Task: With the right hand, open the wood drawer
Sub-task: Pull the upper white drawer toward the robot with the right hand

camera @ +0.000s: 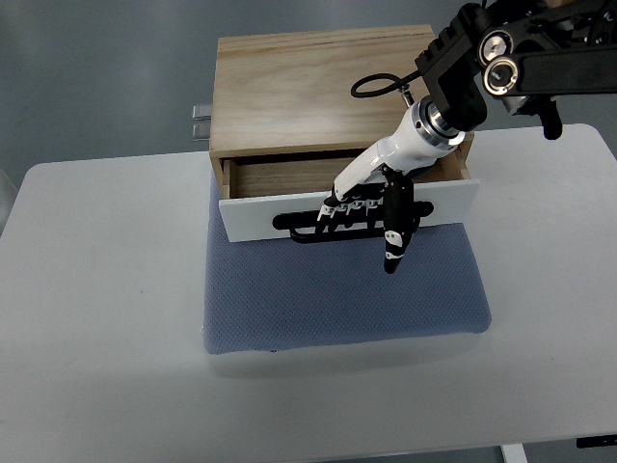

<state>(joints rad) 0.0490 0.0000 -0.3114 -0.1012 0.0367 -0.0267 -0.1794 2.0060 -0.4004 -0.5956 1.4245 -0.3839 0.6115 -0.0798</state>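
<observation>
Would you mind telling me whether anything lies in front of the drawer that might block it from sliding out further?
Nothing visible does. The right hand has its fingers hooked over the black handle of the partly open drawer. In front lies only the flat blue mat, bare along the drawer's path.

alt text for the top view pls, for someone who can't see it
A robot's right hand reaches in from the upper right and curls its fingers over the black handle of a partly open wood drawer with a white front. The drawer box sits at the back of a blue mat on a white table; the left hand is out of view.
</observation>
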